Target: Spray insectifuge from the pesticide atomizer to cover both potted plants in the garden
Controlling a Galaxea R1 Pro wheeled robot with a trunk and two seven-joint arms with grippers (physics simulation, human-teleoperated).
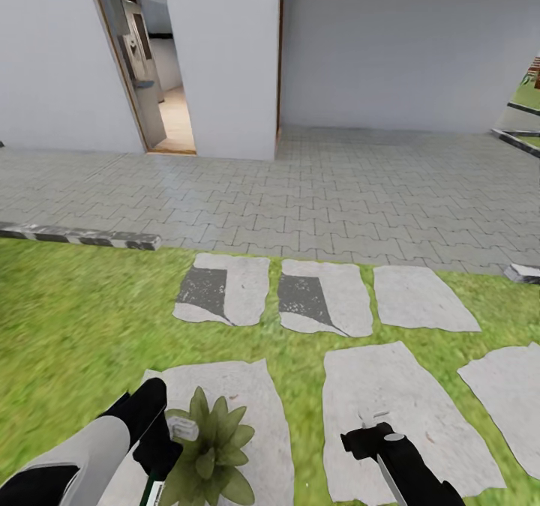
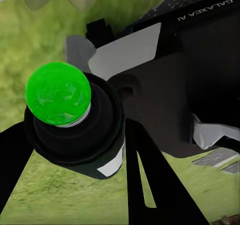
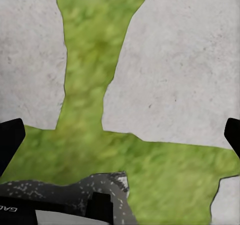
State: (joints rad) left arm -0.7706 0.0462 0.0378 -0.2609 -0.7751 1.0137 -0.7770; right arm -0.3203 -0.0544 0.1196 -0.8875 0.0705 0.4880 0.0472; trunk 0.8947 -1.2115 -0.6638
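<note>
Pesticide atomizer (image 2: pixel 75 130) clamped in left end effector (image 1: pixel 161 446), right end effector (image 3: pixel 120 135) spread empty, "GALAXEA AI" lettering.

White lettering "GALAXEA AI" on dark robot body panel (image 2: pixel 202 20), left wrist view, printed at slant along panel's upper edge. Right wrist view: partial white letters "GA" on dark robot part (image 3: pixel 20 208), rest cut off by picture edge. White label patch on pesticide atomizer (image 2: pixel 75 135): no legible print. No other readable text, numbers or signs.
</note>
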